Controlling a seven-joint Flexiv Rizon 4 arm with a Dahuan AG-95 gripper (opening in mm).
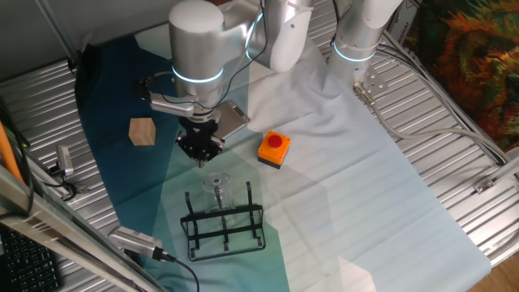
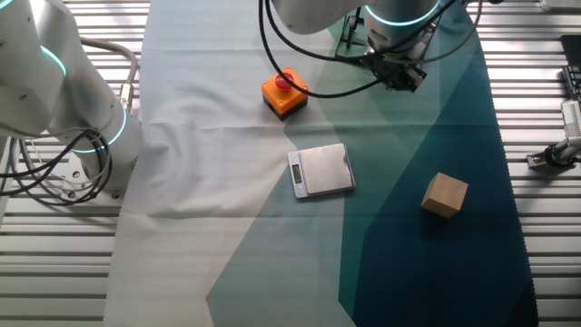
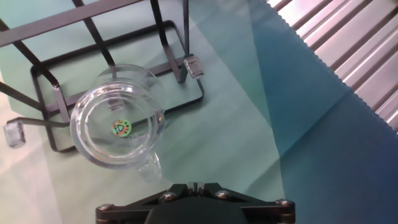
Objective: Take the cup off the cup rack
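The clear glass cup (image 1: 217,182) sits on a prong at the far end of the black wire cup rack (image 1: 225,225). In the hand view I look down on the cup's round glass end (image 3: 118,127), which has a small green sticker at its centre, with the rack's frame (image 3: 186,59) under and behind it. My gripper (image 1: 200,153) hangs just above and beyond the cup without touching it. Its fingertips (image 3: 196,185) are pressed together and hold nothing. In the other fixed view the gripper (image 2: 399,80) shows at the top, and the cup is hidden and the rack partly shows.
An orange button box (image 1: 274,149) stands right of the gripper. A flat grey digital scale (image 2: 321,170) lies behind it and a tan wooden cube (image 1: 142,131) lies to the left. The white arm's base stands at the table's side.
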